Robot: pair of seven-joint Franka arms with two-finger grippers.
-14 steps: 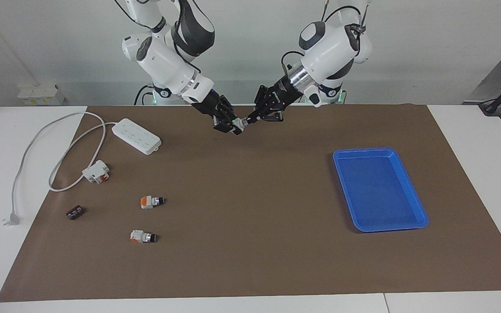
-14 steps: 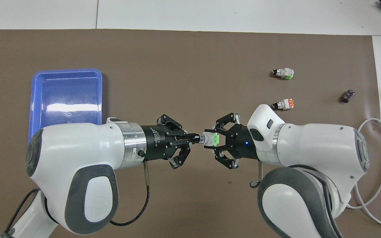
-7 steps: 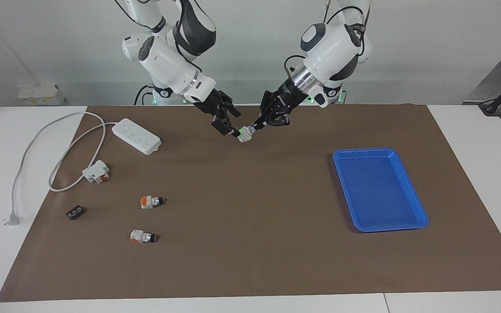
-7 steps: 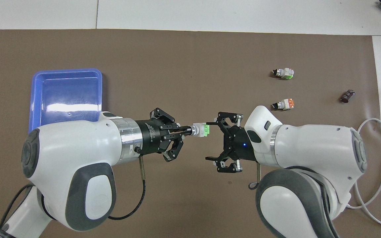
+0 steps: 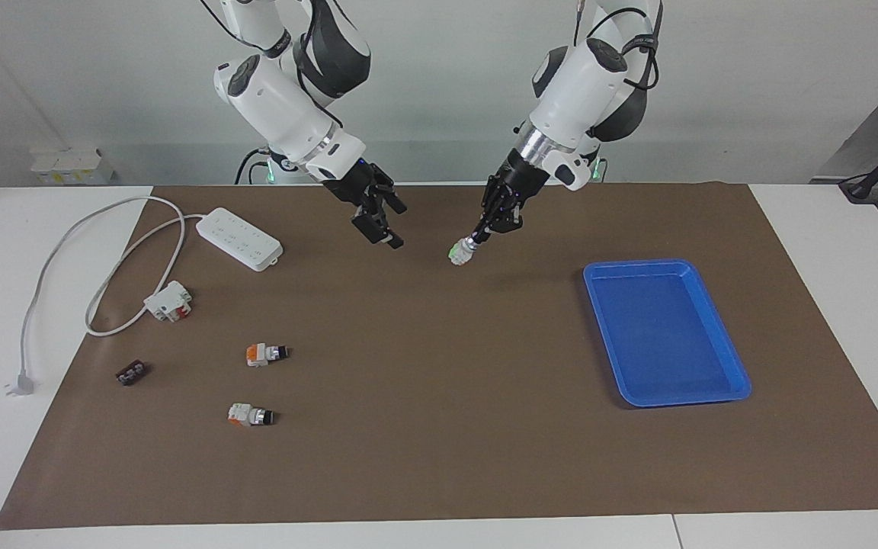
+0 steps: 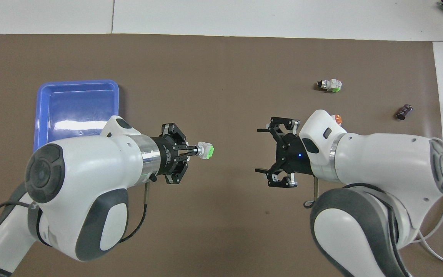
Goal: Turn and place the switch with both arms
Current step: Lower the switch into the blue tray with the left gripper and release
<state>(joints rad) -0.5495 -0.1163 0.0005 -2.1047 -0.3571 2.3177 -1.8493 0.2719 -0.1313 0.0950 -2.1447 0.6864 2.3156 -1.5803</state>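
The switch (image 5: 459, 252) (image 6: 207, 151) is white with a bright green end block. It hangs high over the brown mat, held by its knob end, with the green end pointing away from the holder. My left gripper (image 5: 472, 241) (image 6: 194, 150) is shut on that knob. My right gripper (image 5: 382, 232) (image 6: 260, 151) stands open and empty over the mat, a short way from the switch toward the right arm's end. The blue tray (image 5: 637, 264) (image 6: 79, 82) lies empty at the left arm's end.
Two other switches (image 5: 265, 353) (image 5: 250, 415) lie on the mat at the right arm's end. Near them are a white-and-red block (image 5: 168, 300), a small dark part (image 5: 131, 373) (image 6: 404, 111), and a white power strip (image 5: 239, 239) with its cable.
My right gripper opened, let go of the switch's green end and drew back. My left gripper carried the switch lower and toward the tray's end.
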